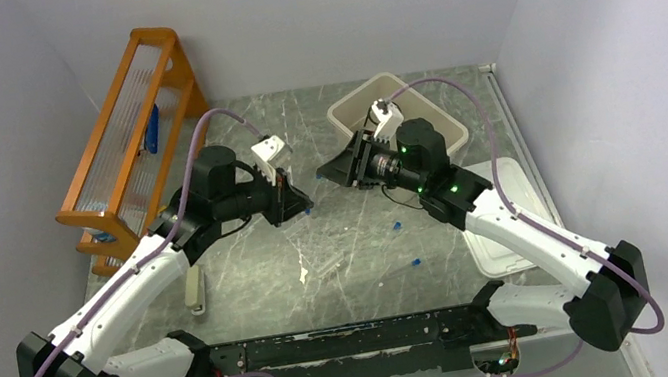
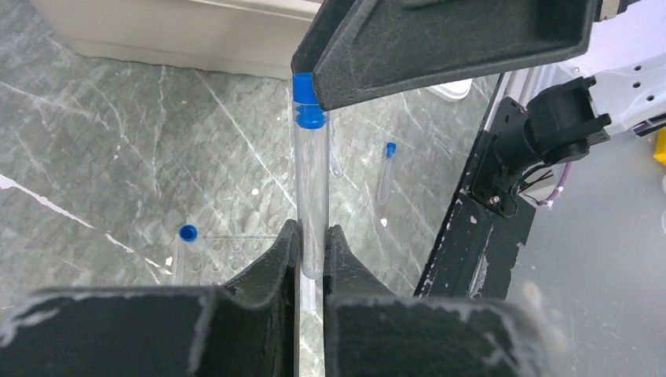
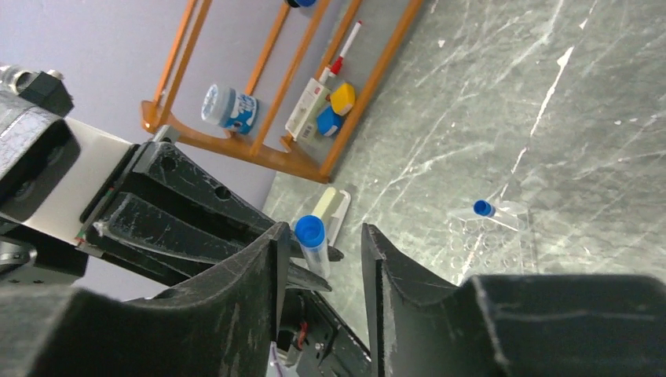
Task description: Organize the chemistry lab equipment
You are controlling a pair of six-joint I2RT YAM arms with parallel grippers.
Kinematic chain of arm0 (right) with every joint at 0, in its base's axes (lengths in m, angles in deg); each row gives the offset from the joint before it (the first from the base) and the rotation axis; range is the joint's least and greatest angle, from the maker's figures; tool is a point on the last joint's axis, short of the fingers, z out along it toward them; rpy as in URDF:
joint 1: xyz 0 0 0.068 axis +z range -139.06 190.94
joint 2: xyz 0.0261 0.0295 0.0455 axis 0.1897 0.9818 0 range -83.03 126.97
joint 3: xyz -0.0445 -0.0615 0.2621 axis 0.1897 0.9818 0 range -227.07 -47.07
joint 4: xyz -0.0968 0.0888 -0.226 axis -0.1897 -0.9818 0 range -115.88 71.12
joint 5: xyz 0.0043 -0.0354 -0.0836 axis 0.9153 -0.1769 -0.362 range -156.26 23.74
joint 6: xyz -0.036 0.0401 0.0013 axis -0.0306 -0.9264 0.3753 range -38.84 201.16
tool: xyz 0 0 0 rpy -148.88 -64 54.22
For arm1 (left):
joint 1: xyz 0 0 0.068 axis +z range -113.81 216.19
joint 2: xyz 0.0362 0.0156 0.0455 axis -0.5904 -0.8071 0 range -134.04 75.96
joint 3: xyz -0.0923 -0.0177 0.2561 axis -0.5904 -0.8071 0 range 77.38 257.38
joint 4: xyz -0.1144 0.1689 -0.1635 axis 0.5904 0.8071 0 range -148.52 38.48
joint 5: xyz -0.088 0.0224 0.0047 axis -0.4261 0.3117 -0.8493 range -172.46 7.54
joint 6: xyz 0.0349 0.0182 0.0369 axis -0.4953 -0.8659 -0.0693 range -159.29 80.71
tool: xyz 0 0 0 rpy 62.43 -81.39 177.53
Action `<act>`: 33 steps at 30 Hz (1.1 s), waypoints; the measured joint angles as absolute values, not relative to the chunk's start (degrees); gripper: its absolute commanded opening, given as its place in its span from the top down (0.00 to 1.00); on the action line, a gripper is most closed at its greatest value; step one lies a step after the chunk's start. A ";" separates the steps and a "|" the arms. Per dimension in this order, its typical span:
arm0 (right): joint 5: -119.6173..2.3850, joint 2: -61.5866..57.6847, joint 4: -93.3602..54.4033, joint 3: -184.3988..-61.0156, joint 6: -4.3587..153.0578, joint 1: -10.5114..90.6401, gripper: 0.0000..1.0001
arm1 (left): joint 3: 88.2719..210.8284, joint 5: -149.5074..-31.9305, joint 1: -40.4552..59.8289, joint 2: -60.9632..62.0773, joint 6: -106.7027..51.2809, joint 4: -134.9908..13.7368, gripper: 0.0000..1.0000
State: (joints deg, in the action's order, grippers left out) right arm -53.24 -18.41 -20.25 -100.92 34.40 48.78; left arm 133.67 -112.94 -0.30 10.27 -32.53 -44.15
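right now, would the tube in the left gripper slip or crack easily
The tube looks smooth and clear, so it may slip. Thin-looking walls might crack under a hard pinch. The left gripper holds only one end, so pushing the cap would likely tilt it.

Right pincer: fingers apart, tube between them, blue cap up. Left pincer grips tube's lower end. Clear plate on counter; orange rack beyond.

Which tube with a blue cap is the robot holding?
The tube pinched in the left hand, off the table. The other blue-capped tube lies loose on the table, with nothing touching it.
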 measured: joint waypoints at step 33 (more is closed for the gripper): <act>-47.47 -14.48 -16.58 -99.91 40.50 47.41 0.92 | 132.76 -109.90 -0.37 10.67 -34.93 -42.36 0.37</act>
